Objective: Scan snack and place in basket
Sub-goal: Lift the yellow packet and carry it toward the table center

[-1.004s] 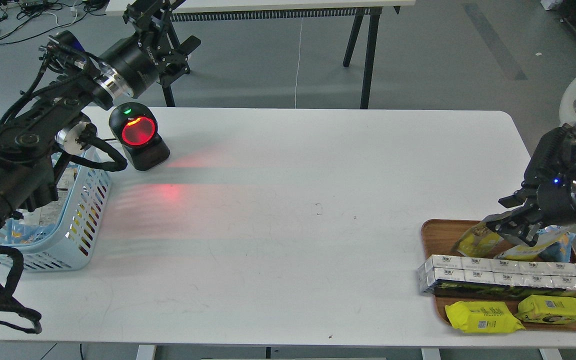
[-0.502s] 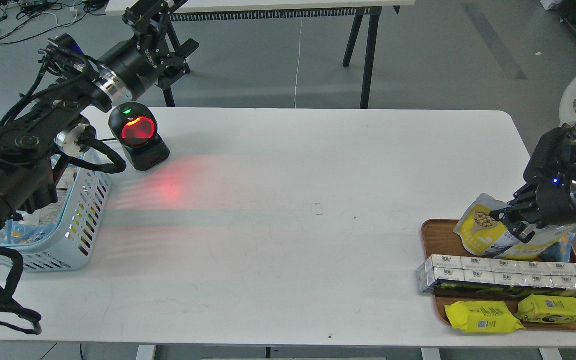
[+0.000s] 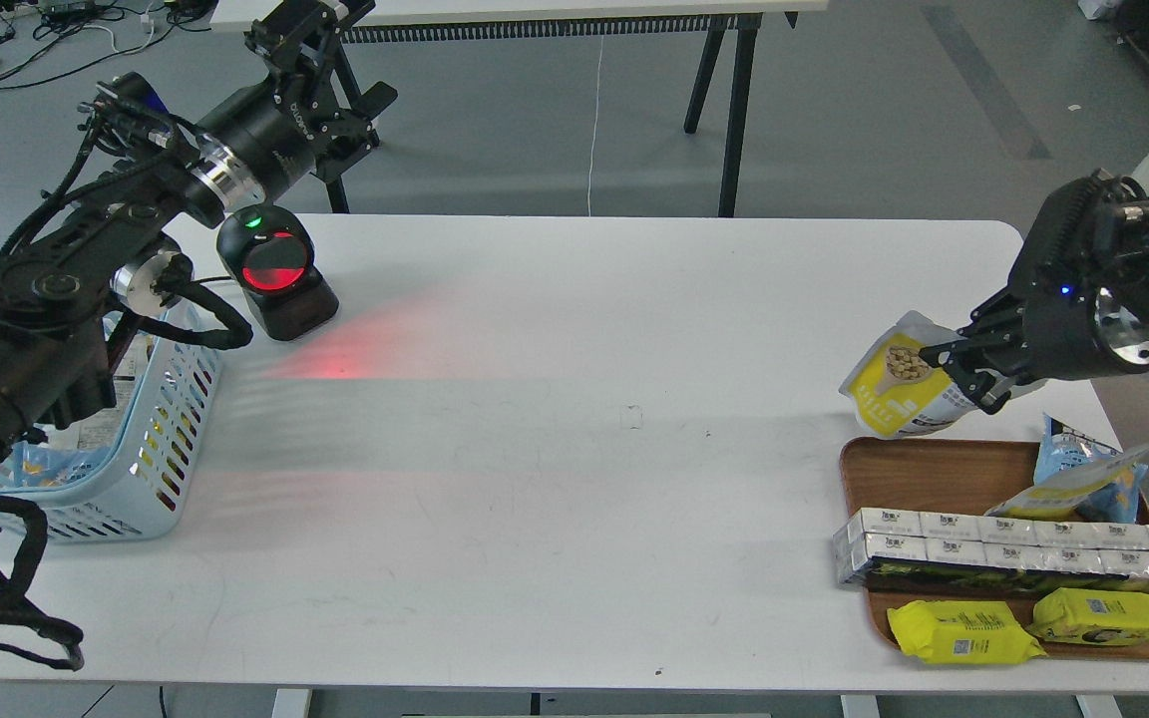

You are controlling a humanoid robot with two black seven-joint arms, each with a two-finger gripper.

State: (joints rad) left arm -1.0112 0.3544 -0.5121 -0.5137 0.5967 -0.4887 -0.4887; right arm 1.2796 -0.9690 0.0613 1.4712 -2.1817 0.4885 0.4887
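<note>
The right pincer (image 3: 963, 371) pinches the small yellow and silver-white stand-up pouch (image 3: 902, 391) printed with beige nuts, holding it tilted in the air above the white table (image 3: 584, 449), just beyond the far edge of the brown wooden tray (image 3: 919, 469). The black barcode scanner with its glowing red window (image 3: 275, 269) stands well apart at the far left, so the pouch has the whole table to cross leftward, and the right arm is the one that carries it. The light blue slotted plastic basket (image 3: 171, 409) sits beside the scanner, half hidden under the left arm. The left pincer (image 3: 310, 30) hangs beyond the table's far edge; it is spread wide. The pouch's barcode side is not visible from here.
</note>
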